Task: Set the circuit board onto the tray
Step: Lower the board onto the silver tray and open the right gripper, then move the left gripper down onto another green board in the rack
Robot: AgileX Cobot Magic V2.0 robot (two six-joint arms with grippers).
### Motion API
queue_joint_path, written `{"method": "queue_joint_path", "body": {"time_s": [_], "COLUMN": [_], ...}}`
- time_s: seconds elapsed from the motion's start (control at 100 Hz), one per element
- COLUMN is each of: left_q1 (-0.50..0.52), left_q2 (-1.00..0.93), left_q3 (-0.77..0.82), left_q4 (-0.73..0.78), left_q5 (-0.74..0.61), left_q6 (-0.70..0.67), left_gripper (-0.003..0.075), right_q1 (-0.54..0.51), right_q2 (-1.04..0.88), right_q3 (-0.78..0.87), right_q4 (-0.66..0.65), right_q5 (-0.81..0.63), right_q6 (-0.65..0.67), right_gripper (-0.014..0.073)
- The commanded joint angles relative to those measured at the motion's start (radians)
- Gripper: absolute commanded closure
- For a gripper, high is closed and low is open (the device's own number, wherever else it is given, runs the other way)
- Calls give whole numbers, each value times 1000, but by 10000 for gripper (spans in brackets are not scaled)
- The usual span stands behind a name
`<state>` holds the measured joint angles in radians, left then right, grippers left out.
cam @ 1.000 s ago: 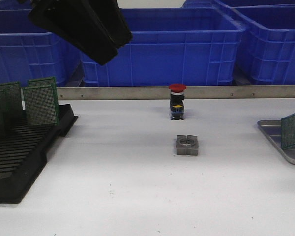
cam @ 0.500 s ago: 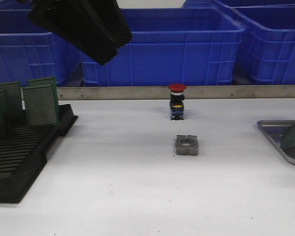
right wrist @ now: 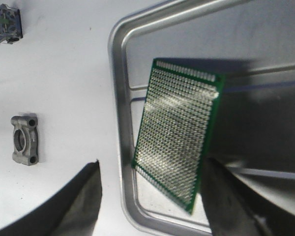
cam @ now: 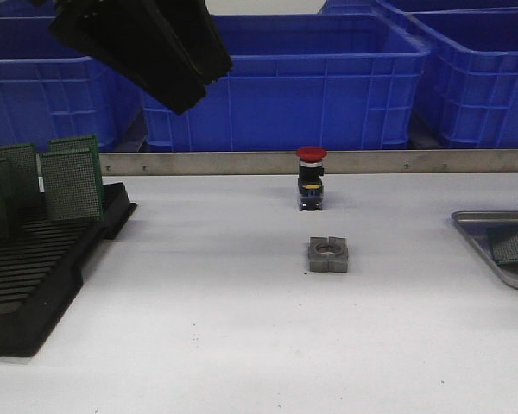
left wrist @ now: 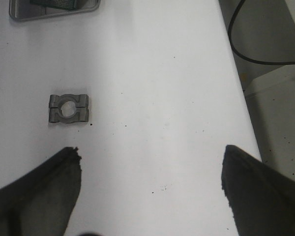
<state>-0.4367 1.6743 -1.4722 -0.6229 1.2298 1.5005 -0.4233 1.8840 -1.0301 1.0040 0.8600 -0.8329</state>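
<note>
The circuit board (right wrist: 179, 130), a green perforated board, lies on the floor of the silver tray (right wrist: 117, 98), near the tray's corner. My right gripper (right wrist: 150, 196) hovers open above it, with one finger (right wrist: 73, 206) over the white table and the other (right wrist: 231, 201) beside the board's edge. In the front view the board (cam: 511, 244) rests in the tray (cam: 479, 231) at the far right, where only a dark tip of the right gripper shows. My left gripper (left wrist: 150, 187) stands open and empty, high over the table.
A red-capped push button (cam: 311, 178) and a grey metal clamp block (cam: 329, 255) stand mid-table. A black slotted rack (cam: 34, 276) holding several green boards (cam: 72, 183) is at the left. Blue bins (cam: 311, 78) line the back behind a metal rail (cam: 371, 162).
The board went from upright in the right gripper to lying down in the tray. The right gripper let go of it. The left arm stayed still.
</note>
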Motion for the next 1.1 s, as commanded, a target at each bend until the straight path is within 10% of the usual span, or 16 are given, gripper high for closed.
{"method": "queue_joint_path", "body": {"time_s": [0.0, 0.54, 0.76, 1.09], "left_q1": [-7, 4, 96, 265], "left_q2": [-47, -47, -47, -39], "left_q3": [-31, -47, -50, -50], "left_q4": [-57, 132, 407, 423], "left_q5": [37, 37, 14, -137], "left_q6": [-5, -13, -35, -35], "left_gripper": [166, 167, 167, 166], "right_q1": [-6, -6, -6, -3], "right_q2": [-77, -188, -191, -191], "right_q3": [-26, -26, -26, -26], "right_q4": [7, -7, -7, -7], "right_q5": [7, 13, 21, 21], "right_q6": [-7, -7, -7, -7], "right_gripper": [122, 122, 123, 123]}}
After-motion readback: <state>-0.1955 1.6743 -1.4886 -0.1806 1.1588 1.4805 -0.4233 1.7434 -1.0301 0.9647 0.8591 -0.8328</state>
